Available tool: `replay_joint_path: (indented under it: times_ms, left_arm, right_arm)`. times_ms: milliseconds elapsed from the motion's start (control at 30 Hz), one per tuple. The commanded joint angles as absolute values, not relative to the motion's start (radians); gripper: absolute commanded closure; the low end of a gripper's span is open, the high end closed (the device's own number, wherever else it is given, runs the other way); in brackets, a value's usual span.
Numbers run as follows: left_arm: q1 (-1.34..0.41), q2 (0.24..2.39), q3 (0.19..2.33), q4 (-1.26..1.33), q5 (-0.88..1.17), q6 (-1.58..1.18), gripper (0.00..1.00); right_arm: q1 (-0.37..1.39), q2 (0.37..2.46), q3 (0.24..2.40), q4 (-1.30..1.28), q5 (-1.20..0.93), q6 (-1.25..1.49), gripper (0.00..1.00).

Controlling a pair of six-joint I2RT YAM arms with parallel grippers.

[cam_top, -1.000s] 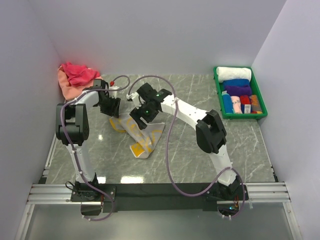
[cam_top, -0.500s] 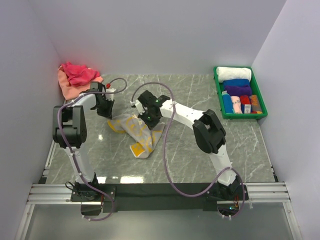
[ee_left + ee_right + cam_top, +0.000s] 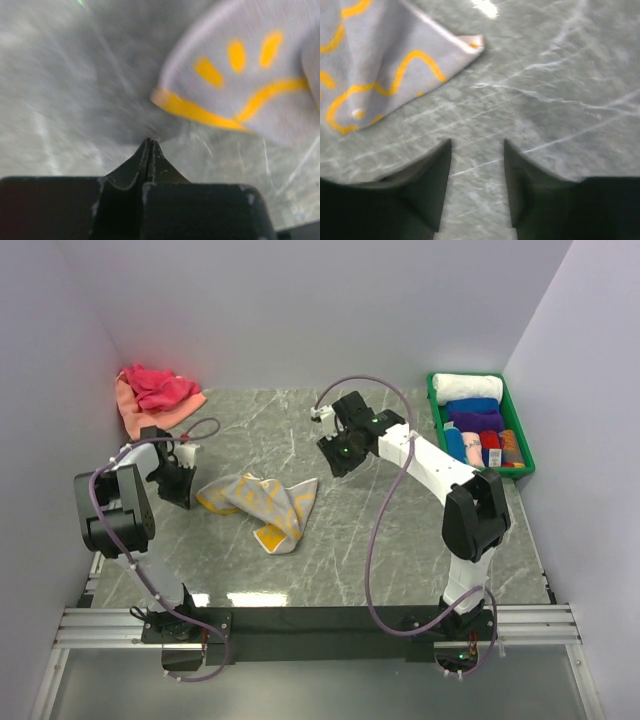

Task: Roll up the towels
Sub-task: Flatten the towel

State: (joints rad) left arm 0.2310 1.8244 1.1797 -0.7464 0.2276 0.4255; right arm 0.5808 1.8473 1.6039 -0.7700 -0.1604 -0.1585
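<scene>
No readable words, numbers or brand marks are showing in any view. The pale grey cloth towel with yellow trim (image 3: 262,502) is carrying only yellow wavy lines and short dashes, which are reading as a woven pattern and not as letters. A small pale tag (image 3: 492,455) is sitting on one of the rolled towels (image 3: 478,423) in the green plastic tray (image 3: 487,472), but it is appearing too small to make out.

The right hand (image 3: 476,144) hangs over the grey veined bench (image 3: 560,85), its two dark fingers (image 3: 427,185) parted with only bare stone between them. Ahead of the hand and to its left lies a pale grey towel (image 3: 375,60) with yellow wavy lines. The towel's trimmed corner points right, clear of the fingers.
</scene>
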Motion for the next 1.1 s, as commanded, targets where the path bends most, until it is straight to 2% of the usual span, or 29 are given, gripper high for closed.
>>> replay_joint_path:
  times_ms: [0, 33, 133, 167, 267, 300, 333, 467, 600, 833, 1067]
  left_arm:
    - [0.225, 1.763, 1.129, -0.778, 0.232, 0.483, 0.99]
    - [0.230, 1.764, 1.132, -0.782, 0.250, 0.474, 0.99]
    - [0.282, 1.781, 1.184, -0.813, 0.377, 0.437, 0.81]
    - [0.317, 1.784, 1.196, -0.819, 0.411, 0.419, 0.66]
    - [0.334, 1.781, 1.227, -0.813, 0.451, 0.411, 0.51]
    - [0.334, 1.778, 1.232, -0.808, 0.457, 0.411, 0.48]
    - [0.333, 1.778, 1.238, -0.801, 0.465, 0.410, 0.40]
    - [0.325, 1.790, 1.258, -0.792, 0.494, 0.394, 0.36]
    - [0.293, 1.783, 1.230, -0.735, 0.450, 0.377, 0.34]
    - [0.206, 1.778, 1.180, -0.628, 0.332, 0.324, 0.37]
    - [0.181, 1.824, 1.181, -0.604, 0.253, 0.295, 0.42]
  right_arm:
    - [0.609, 1.874, 1.685, -0.782, -0.287, -0.131, 0.43]
    - [0.626, 1.890, 1.712, -0.781, -0.290, -0.121, 0.36]
    - [0.666, 1.971, 1.831, -0.792, -0.278, -0.120, 0.30]
    - [0.690, 2.014, 1.888, -0.799, -0.281, -0.114, 0.30]
    - [0.735, 2.109, 1.974, -0.816, -0.281, -0.104, 0.29]
    - [0.747, 2.129, 2.005, -0.812, -0.272, -0.106, 0.29]
    - [0.756, 2.146, 2.011, -0.793, -0.234, -0.107, 0.29]
    - [0.764, 2.236, 2.052, -0.791, -0.140, -0.095, 0.30]
    - [0.753, 2.215, 1.994, -0.759, -0.092, -0.100, 0.30]
    - [0.703, 2.131, 1.853, -0.712, -0.046, -0.095, 0.30]
    - [0.683, 2.158, 1.792, -0.719, -0.090, -0.098, 0.30]
